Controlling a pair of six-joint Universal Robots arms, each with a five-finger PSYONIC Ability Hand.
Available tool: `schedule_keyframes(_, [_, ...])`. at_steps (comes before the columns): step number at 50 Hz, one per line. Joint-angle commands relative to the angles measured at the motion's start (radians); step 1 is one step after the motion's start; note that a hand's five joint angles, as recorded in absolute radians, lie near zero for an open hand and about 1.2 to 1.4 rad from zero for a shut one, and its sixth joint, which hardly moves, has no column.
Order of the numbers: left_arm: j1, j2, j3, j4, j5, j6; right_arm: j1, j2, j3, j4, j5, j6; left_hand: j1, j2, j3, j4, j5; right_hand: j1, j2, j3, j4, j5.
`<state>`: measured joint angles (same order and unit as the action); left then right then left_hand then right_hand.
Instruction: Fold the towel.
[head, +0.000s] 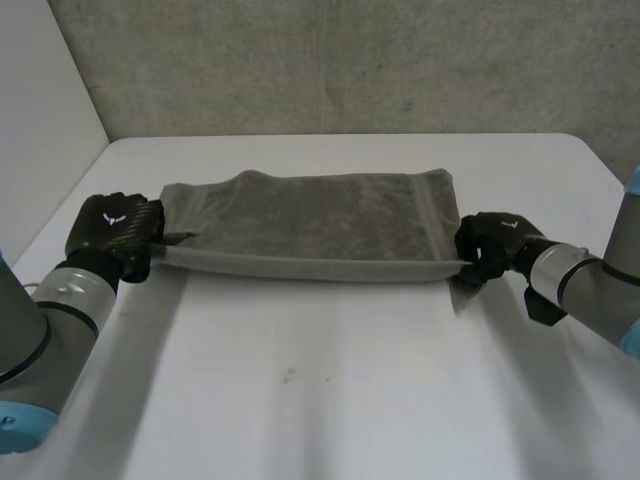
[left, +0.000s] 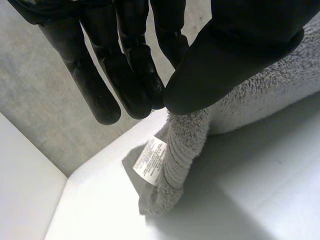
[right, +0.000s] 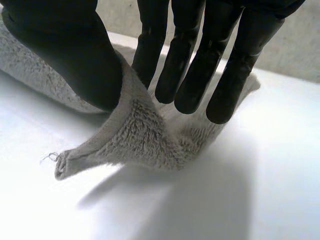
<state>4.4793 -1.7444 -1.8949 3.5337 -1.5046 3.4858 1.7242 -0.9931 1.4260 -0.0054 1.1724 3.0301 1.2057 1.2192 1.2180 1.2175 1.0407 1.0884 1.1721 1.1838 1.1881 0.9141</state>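
A grey towel lay long across the white desk, a bit toward 12 o'clock from the middle. Its near edge was lifted off the desk and pulled straight between the two hands.

The left hand was at the towel's 9 o'clock end. Its thumb pressed on the near corner, and it seemed to pinch the cloth against its straight fingers, though the spot where they met was hard to see. Under that hand the corner hung down, with a small white tag on it.

The right hand was at the 3 o'clock end. It pinched the other near corner between thumb and fingers, and the tip of the corner stuck out below the thumb.
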Motion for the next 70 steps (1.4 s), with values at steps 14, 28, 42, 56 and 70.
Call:
schedule_keyframes(14, [0.001,0.388,0.302,-0.32,0.001,-0.001,-0.049,-0.535,-0.324,0.316,-0.042,-0.273,0.191,0.177,0.178,0.179,0.181,0.308,0.224,0.212,0.208,0.308])
schedule_keyframes(28, [0.0,0.052,0.387,-0.524,0.009,0.004,0.04,-0.265,-0.378,0.509,0.047,-0.557,0.191,0.177,0.178,0.179,0.181,0.308,0.224,0.212,0.208,0.308])
schedule_keyframes(42, [-0.009,-0.343,0.614,-0.342,0.02,0.099,0.101,0.108,-0.579,0.288,0.174,-0.683,0.191,0.177,0.178,0.179,0.181,0.308,0.224,0.212,0.208,0.308])
schedule_keyframes(56, [-0.015,-0.063,0.539,0.57,-0.017,-0.111,0.088,-0.268,-0.365,-0.642,0.254,-0.341,0.191,0.177,0.178,0.179,0.181,0.308,0.224,0.212,0.208,0.308])
schedule_keyframes(70, [0.011,-0.049,0.329,0.404,-0.016,-0.12,0.094,-0.216,-0.239,-0.275,0.121,-0.341,0.191,0.177,0.178,0.179,0.181,0.308,0.224,0.212,0.208,0.308])
